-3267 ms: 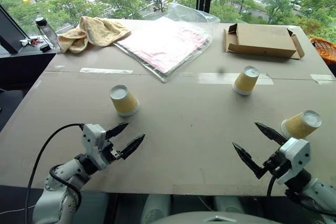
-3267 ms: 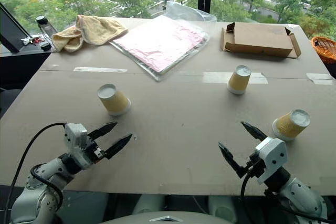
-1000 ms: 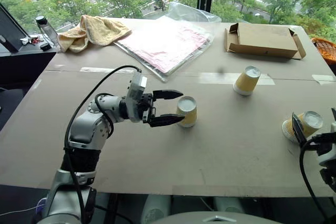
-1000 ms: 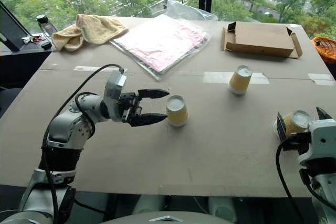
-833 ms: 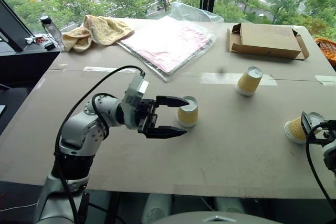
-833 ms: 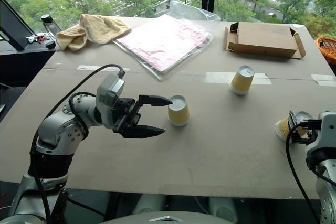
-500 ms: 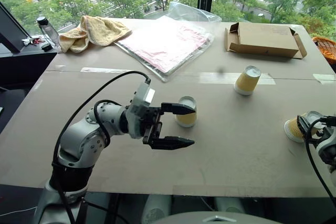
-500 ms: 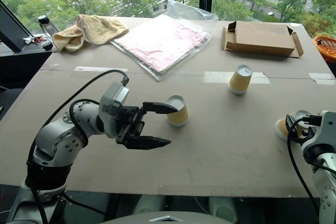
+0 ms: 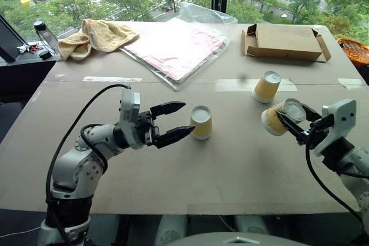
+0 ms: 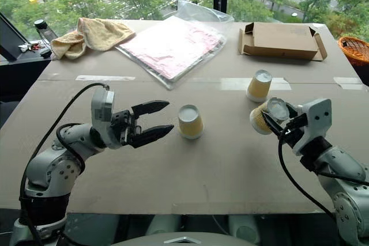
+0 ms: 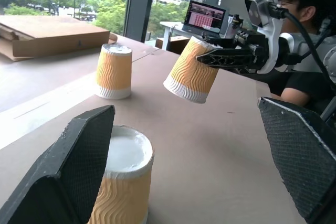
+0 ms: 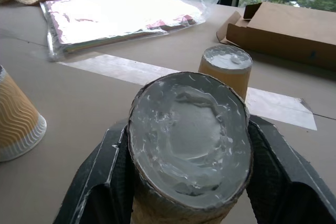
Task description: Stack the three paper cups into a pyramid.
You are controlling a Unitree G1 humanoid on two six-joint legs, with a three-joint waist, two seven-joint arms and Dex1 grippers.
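three paper cups carry the task here, and none is stacked yet. the first cup (image 9: 201, 123) stands upside down near the middle of the tabletop (image 9: 230, 171); the second cup (image 9: 266, 87) stands upside down nearer the far edge and the right side, on a strip of pale tape (image 9: 242, 85). the third cup (image 9: 275, 118) is off the tabletop, tilted on its side, clamped across its ribbed wall by the fingers of the right gripper (image 9: 291, 121), its white bottom turned toward that wrist. the left gripper (image 9: 173, 122) hangs just beside the first cup with its fingers wide and nothing between them.

we judge the step in hand to be building the base, since the two standing cups are well apart and could not yet bear a top cup. to do it well, we would turn the carried cup rim-down, set it touching a standing cup, and release only once the whole rim is flat on the tabletop. the grip should stay light, as thin paper walls dent. the left gripper should keep clear of the first cup, which a brush would tip easily.
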